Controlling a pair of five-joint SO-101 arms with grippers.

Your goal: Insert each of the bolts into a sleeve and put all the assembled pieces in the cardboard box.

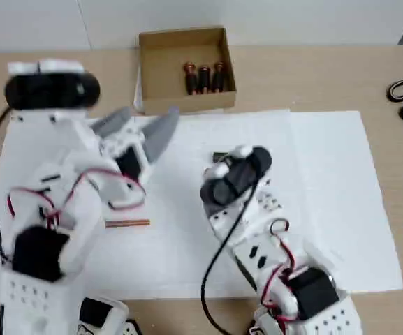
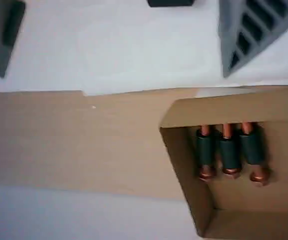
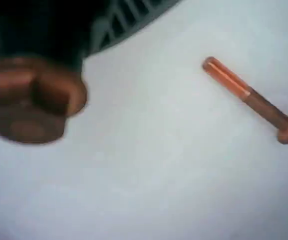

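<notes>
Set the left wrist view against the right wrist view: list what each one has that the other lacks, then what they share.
Left wrist view: the cardboard box with three assembled pieces side by side inside, bare table, and the open left pincer. Right wrist view: a held bolt, its hex head close up, and a loose bolt lying flat with no sleeve on it. Both: the white paper under the work.
</notes>
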